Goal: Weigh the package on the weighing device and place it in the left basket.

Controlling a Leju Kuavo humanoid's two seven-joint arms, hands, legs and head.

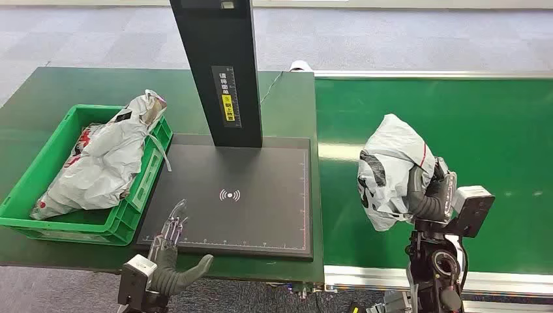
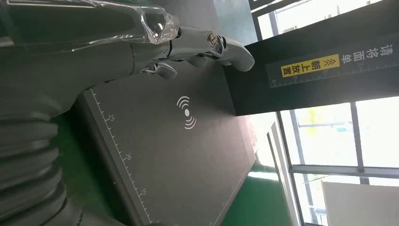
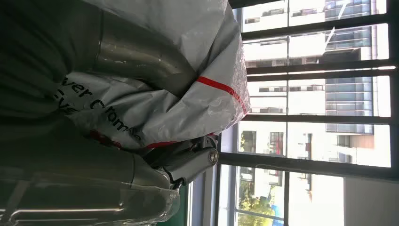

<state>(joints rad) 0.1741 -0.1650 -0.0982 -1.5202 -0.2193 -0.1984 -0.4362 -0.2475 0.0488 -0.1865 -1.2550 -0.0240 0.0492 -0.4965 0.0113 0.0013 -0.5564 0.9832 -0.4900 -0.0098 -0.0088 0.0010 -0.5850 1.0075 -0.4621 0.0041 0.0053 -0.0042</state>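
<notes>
Right hand [image 1: 427, 192] grips crumpled white plastic package [image 1: 388, 171] above green conveyor belt [image 1: 495, 137], apparently lifted clear; left hand [image 1: 171, 242] spread empty by flat black weighing device [image 1: 241, 195]; weighing and green plastic basket [image 1: 39, 176] remain.

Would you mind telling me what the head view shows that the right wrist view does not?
Head view alone: the green basket holding packages, the black scale with its post, the open left hand at the scale's near edge, and the conveyor belt. Right wrist view alone: windows with buildings outside. Both: the right hand gripping the white package.
</notes>
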